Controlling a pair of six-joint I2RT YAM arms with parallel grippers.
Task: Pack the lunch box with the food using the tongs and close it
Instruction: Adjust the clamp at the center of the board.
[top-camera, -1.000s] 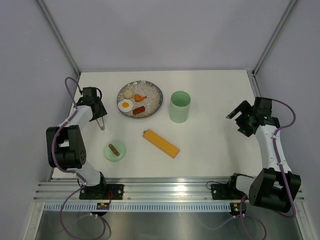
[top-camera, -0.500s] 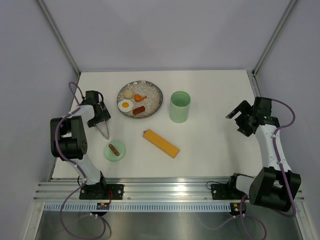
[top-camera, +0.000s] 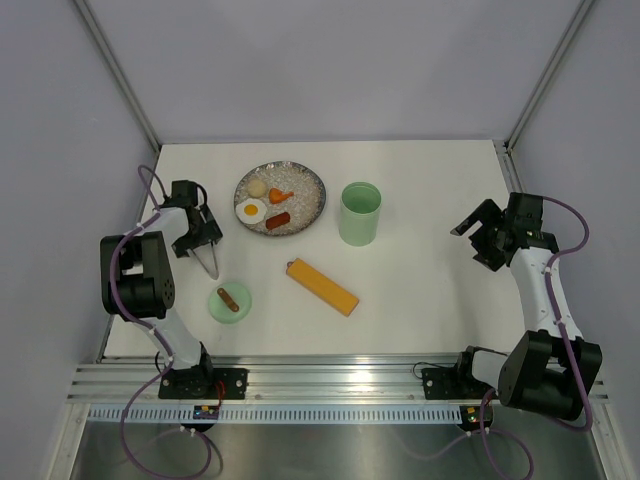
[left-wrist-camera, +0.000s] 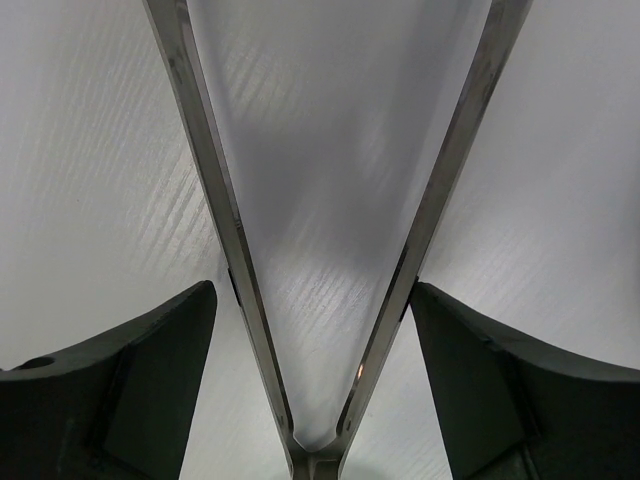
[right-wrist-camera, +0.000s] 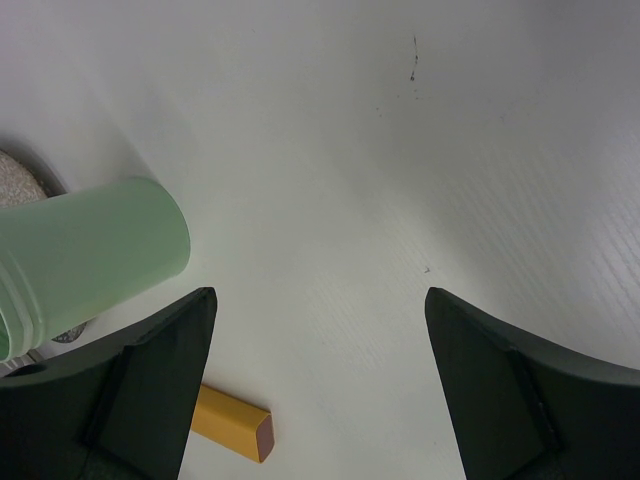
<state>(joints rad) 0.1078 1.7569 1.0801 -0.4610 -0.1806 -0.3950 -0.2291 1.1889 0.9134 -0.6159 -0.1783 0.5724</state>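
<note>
1. The lunch box, a pale green tub, stands upright and uncovered on the desk, just to the right of the plate.
2. Its lid lies flat on the desk well apart from it, towards the near left, with the brown handle facing up.
3. The food sits on the plate: a cream round piece, an orange piece, a fried-egg piece and a reddish sausage.
4. The tongs are left of the plate, their thin arms reaching towards the lid.
5. The left tool is right over the tongs with its fingers set wide. The wrist camera shows the two metal arms spreading out between the fingers, each arm close against a finger's inner edge. I cannot tell whether it actually grips them.
6. The right tool hangs over the right side of the desk, spread wide with nothing between its fingers.
7. A long orange-yellow bar lies slantwise between the lid and the lunch box.
</note>
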